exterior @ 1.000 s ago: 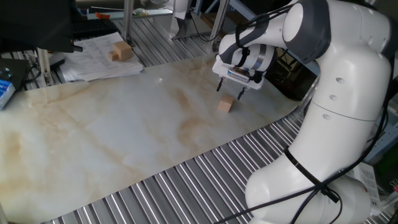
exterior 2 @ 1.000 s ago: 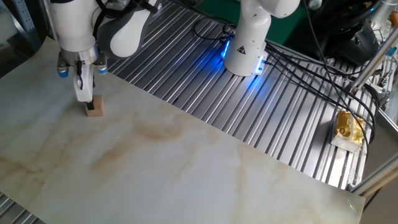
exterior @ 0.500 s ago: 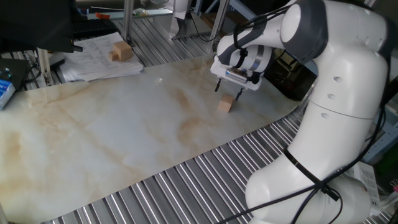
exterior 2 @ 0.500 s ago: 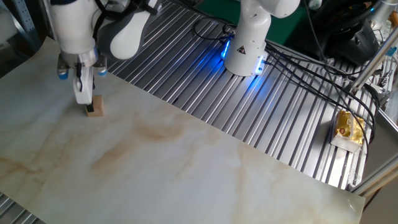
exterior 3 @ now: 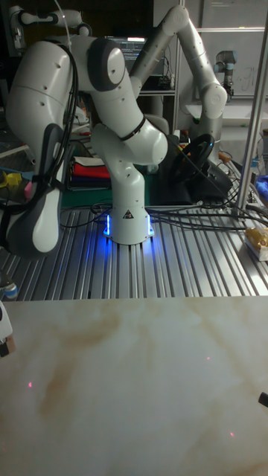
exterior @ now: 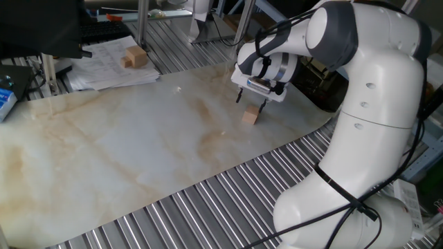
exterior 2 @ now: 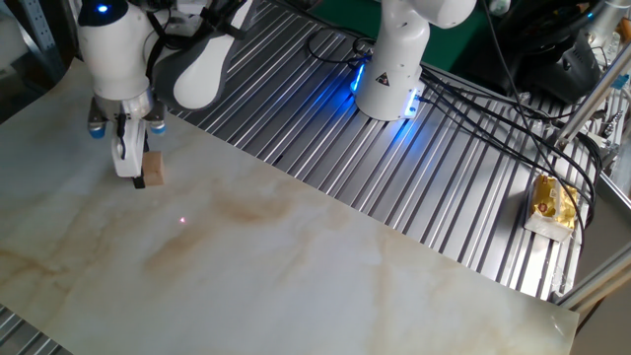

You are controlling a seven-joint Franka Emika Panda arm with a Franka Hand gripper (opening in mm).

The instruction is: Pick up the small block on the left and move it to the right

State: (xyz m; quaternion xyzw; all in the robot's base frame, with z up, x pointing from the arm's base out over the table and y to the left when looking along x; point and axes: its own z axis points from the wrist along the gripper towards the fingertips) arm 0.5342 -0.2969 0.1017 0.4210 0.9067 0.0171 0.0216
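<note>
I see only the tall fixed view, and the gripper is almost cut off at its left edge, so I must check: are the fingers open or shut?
Observer: Open. In one fixed view the gripper hangs with its fingers apart, just above the small block.
Operator: Is the block lifted?
Observer: No, it appears to rest on the marbled tabletop, and nothing clamps it.
Operator: Could I confuse it with another block?
Observer: Possibly. A chunkier tan block lies on the papers beyond the tabletop's far edge, well away from the gripper.
</note>
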